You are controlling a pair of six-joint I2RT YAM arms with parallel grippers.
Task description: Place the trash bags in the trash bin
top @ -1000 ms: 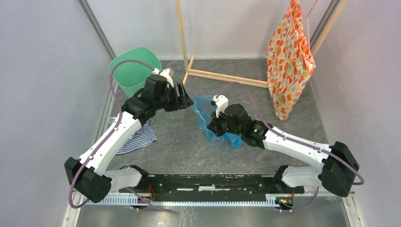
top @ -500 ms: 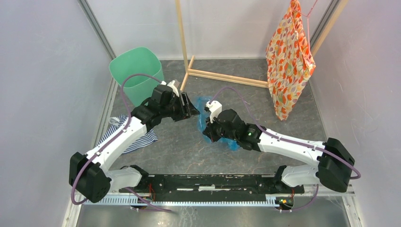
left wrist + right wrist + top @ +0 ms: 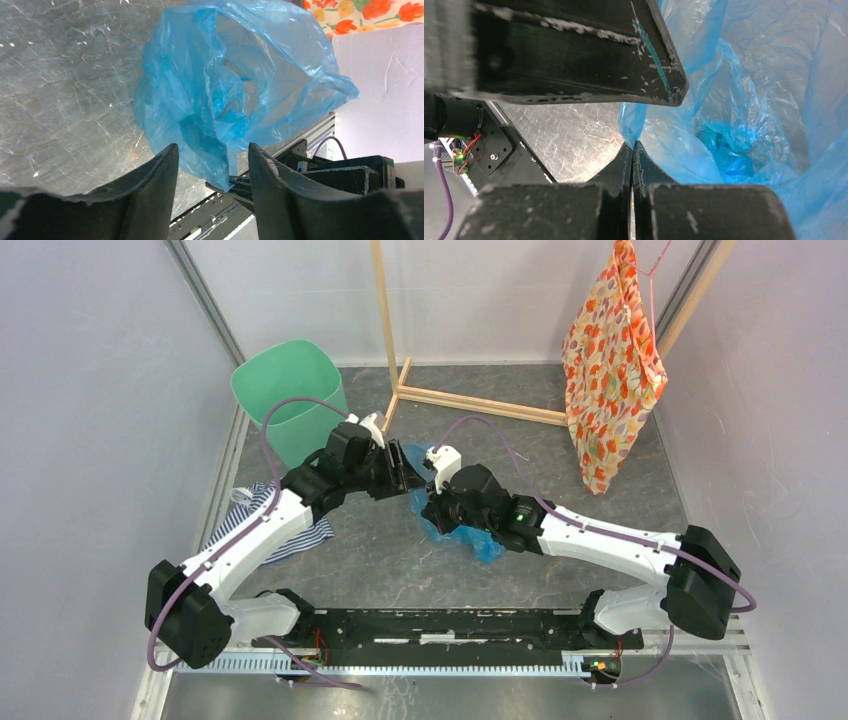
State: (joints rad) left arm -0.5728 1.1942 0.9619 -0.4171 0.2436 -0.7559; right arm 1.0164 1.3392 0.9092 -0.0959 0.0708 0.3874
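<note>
The light-blue trash bag (image 3: 468,538) lies crumpled at the table's middle, partly under my right gripper (image 3: 428,508). In the right wrist view that gripper (image 3: 632,146) is shut on a bottom edge of the bag (image 3: 744,115). My left gripper (image 3: 408,472) is open right beside it. In the left wrist view its jaws (image 3: 212,162) straddle the lower tip of the bag (image 3: 235,85) and are closing, and the right gripper's pinching fingertips (image 3: 242,188) show between them. The mint-green trash bin (image 3: 288,395) stands at the far left, behind the left arm.
A blue-and-white striped cloth (image 3: 268,528) lies under the left arm. A wooden frame (image 3: 470,402) stands at the back. Orange floral fabric (image 3: 608,370) hangs at the right. Grey walls close in both sides.
The left gripper has moved right and nearer, from beside the bin to the bag. The right gripper has moved left with the bag edge, and the two now meet.
</note>
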